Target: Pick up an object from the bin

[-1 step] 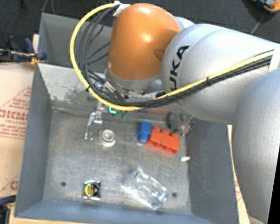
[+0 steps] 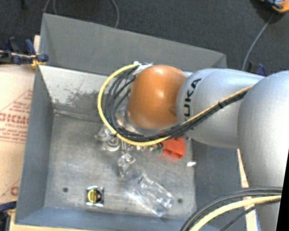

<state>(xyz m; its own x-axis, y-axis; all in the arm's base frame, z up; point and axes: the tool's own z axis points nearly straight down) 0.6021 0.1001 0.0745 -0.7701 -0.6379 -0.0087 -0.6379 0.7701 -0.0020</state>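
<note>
The gripper (image 2: 123, 163) hangs low over the bin floor (image 2: 65, 165) — whether it is wide or narrow I cannot tell — and the clear crumpled plastic piece (image 2: 152, 194) lies just beside it, on the arm's side, so I think it should first centre over that piece, then descend straight.

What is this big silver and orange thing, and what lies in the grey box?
It is a robot arm, seen by one camera looking down from above, slightly sideways. It reaches in from the right over a grey metal bin. The orange cover and cables belong to the robot. Beneath hangs its gripper, the hand for picking things up. On the bin floor lie a red-orange block, a crumpled clear plastic piece and a small black-and-yellow round thing. Whether the gripper holds anything I cannot tell.
</note>
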